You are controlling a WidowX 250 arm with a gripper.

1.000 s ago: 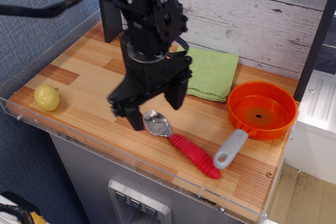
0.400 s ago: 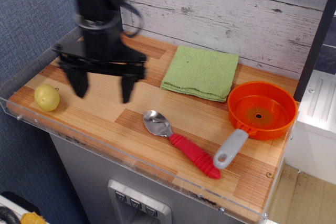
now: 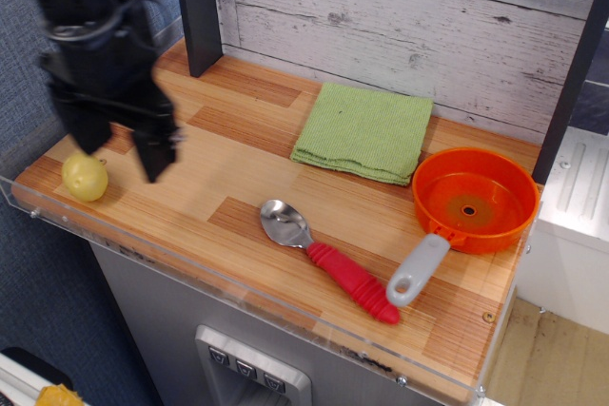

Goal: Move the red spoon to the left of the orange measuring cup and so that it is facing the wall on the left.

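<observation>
Wooden desk (image 3: 190,173) carries the red spoon (image 3: 328,260) beside the orange measuring cup (image 3: 473,199); the hand (image 3: 122,151) hovers empty, fingers apart.

Worktop (image 3: 238,178): wood-plank laminate, light and darker strips, with a clear plastic lip along the front and left edges.

Green cloth (image 3: 364,131): folded, roughly square, lying flat toward the back, near the whitewashed plank wall (image 3: 428,16).

Yellow round fruit (image 3: 85,177): small, at the front-left corner, just inside the clear lip.

Dark upright post (image 3: 198,9): stands at the back left of the worktop, against the plank wall.

Grey cabinet front (image 3: 247,368) below the worktop, with a small button panel.
</observation>
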